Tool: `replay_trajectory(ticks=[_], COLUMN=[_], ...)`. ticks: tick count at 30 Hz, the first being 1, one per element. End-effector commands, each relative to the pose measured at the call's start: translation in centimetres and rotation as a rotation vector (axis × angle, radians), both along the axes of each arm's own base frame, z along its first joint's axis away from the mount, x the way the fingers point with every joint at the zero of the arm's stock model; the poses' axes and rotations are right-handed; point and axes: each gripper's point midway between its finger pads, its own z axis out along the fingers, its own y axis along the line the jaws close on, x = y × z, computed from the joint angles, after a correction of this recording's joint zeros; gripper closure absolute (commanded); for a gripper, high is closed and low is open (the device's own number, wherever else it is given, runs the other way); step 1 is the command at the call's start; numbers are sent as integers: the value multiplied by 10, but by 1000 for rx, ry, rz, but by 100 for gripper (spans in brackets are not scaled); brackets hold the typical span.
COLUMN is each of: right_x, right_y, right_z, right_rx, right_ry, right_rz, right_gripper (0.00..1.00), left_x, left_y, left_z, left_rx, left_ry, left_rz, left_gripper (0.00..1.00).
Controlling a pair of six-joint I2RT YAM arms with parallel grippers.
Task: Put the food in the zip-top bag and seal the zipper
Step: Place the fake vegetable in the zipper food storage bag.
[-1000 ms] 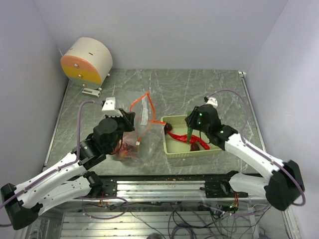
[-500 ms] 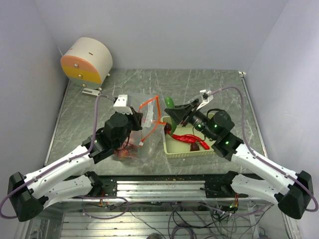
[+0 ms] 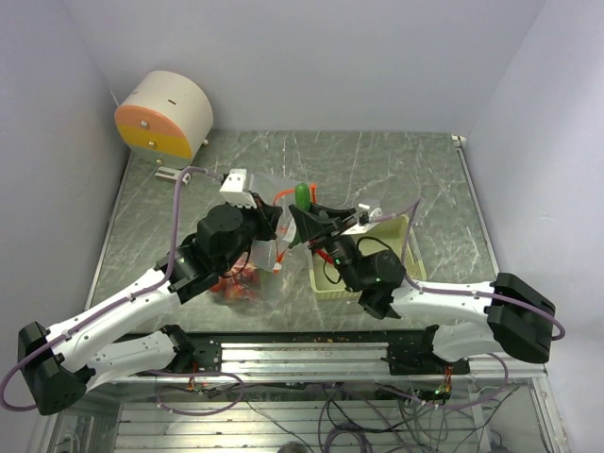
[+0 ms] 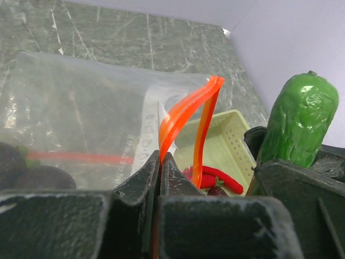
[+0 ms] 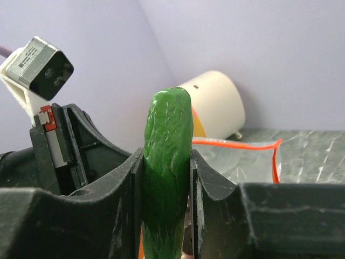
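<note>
My left gripper (image 3: pixel 266 221) is shut on the orange-red zipper (image 4: pixel 183 114) and holds the mouth of the clear zip-top bag (image 3: pixel 257 276) up and open. In the left wrist view my left gripper (image 4: pixel 160 159) pinches one strip, and the other strip bows away to the right. Red and dark food (image 3: pixel 236 285) lies inside the bag. My right gripper (image 3: pixel 305 215) is shut on a green cucumber-like toy (image 3: pixel 303 195), held upright just right of the bag's mouth; the toy (image 5: pixel 167 156) sits between my right gripper's (image 5: pixel 164 181) fingers. Red chili peppers (image 4: pixel 222 178) lie in the basket.
The pale green basket (image 3: pixel 406 234) stands right of the bag, mostly hidden under my right arm. A round cream and orange device (image 3: pixel 165 114) sits at the back left corner. Walls close in the table on three sides.
My right arm has swung left from the basket to the bag's mouth, carrying the green toy. My left gripper has moved right and back with the zipper, holding the mouth up.
</note>
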Motion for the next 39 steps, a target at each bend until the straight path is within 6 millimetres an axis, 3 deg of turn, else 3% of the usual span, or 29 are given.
replay_trajectory(ticks=[1,3,7,15,22,26,28,31,34,39], right_x=[2,3,11,18,13,6,2,-4,-10,-19], right_y=[-30,-28,-20,16,3,4,1,-17,-49,-106], right_z=[49,49,28,-10,-2,3,-5,-8,-15,-55], right_rx=[117,97,32,-169,-196,-258,-319,-347,-358,-420], right_ry=[-117,-116,-87,-15,30,74,132,217,313,531], right_rz=[-189,-210,-246,-213,-209,-156,-134,-141,-194,-326], right_gripper=[97,96,92,76,27,25,24,24,25,27], left_x=[-8,-9,-10,-9,-9,-9,-10,-9,-8,-11], left_y=[-7,-6,-8,-15,-12,-6,-4,2,11,24], left_z=[26,25,34,48,49,48,49,52,58,68], left_rx=[-93,-102,-124,-152,-151,-144,-144,-145,-134,-122], left_ry=[-36,-38,-52,-68,-69,-71,-74,-84,-97,-124], left_rz=[-53,-49,-61,-84,-71,-52,-46,-26,10,39], left_gripper=[93,93,93,93,93,93,93,93,93,93])
